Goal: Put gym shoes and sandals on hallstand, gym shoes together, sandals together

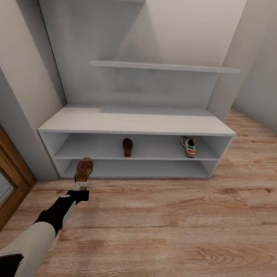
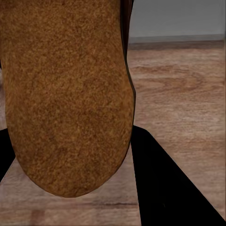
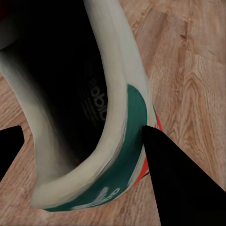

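Brown leather sandal clamped in our left fingers, its straps showing; white green-striped gym shoe between right fingers, grip unclear, toe cut off.

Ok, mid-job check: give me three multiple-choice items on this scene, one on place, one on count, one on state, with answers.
1. Where does the sandal on the hallstand sit?
A. flat top
B. upper shelf slot
C. floor

2. How many shoes are on the hallstand?
A. two
B. four
C. none

3. What does the left gripper hold?
A. nothing
B. a gym shoe
C. a sandal

Answers:
1 B: it lies in the upper slot, left of the gym shoe.
2 A: one sandal and one gym shoe.
3 C: the held sandal sits between its fingers; the other gym shoe sits at the right gripper.
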Available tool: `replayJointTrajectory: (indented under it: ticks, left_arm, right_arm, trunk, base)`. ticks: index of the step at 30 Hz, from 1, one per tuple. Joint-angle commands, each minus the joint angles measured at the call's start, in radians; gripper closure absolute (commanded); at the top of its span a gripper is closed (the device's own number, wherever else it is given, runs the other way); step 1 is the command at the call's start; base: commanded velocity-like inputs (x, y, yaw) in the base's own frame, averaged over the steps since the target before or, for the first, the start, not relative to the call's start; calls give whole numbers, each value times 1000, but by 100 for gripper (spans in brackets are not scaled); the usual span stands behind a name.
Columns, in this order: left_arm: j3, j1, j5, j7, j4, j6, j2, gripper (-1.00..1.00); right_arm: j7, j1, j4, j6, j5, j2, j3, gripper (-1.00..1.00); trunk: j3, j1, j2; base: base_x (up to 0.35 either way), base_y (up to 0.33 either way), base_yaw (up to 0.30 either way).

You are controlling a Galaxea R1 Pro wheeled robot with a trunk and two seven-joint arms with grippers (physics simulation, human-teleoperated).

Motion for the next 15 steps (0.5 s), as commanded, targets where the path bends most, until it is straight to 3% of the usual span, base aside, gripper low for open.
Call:
replayJointTrajectory:
  ticks: [1, 6, 15]
  left_arm:
    - [6, 0, -14, -4, 2, -7, -1, 100]
    - [5, 1, -14, -4, 7, -30, -1, 100]
    - [5, 0, -14, -5, 6, -35, -1, 100]
  right_arm:
    - [-5, 0, -1, 0, 6, 1, -8, 100]
    - [-5, 0, -1, 0, 7, 1, -8, 100]
    - [-5, 0, -1, 0, 8, 1, -8, 100]
  trunk:
    - [-1, 0, 0]
    - [-1, 0, 0]
    - [-1, 0, 0]
  base:
    - [0, 0, 0]
    - [73, 0, 0]
    - [282, -110, 0]
